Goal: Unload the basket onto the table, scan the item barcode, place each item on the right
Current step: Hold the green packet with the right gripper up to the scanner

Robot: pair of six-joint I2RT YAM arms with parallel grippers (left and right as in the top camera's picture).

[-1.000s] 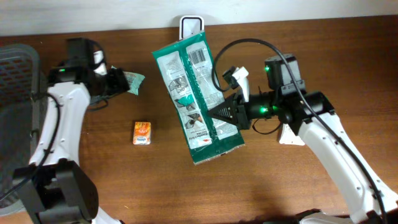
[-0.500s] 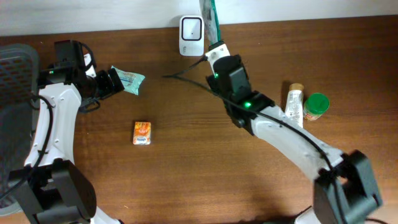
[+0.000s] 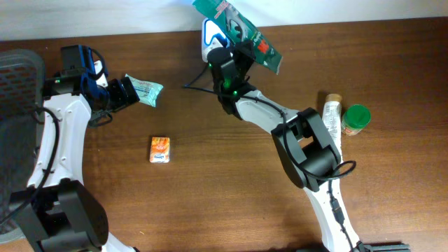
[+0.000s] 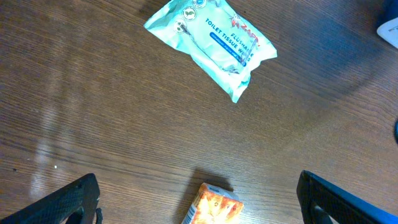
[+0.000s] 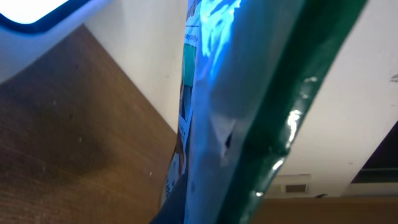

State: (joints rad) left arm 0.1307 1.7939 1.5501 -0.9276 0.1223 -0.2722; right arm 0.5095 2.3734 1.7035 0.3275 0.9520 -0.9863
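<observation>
A green snack pouch [image 3: 236,24] is tilted over the white scanner [image 3: 212,33] at the table's far edge, with my right gripper [image 3: 234,47] shut on it. In the right wrist view the pouch [image 5: 249,112] covers the middle of the frame and hides the fingers, and the lit scanner [image 5: 31,12] shows at the top left. My left gripper [image 3: 123,92] is open just left of a teal tissue pack [image 3: 147,89] that lies on the table. From the left wrist, the tissue pack [image 4: 211,43] lies ahead and an orange box [image 4: 214,205] sits between the spread fingers [image 4: 68,199].
The small orange box [image 3: 159,149] lies on the wood left of centre. A bottle [image 3: 332,115] and a green-lidded jar [image 3: 357,119] are at the right. A dark mesh basket [image 3: 17,70] stands at the left edge. My right arm's cable [image 3: 196,82] loops out above the table.
My right arm has swung the green pouch from mid-table up to the scanner and tilted it there. The left gripper opened fully and drew back slightly from the tissue pack.
</observation>
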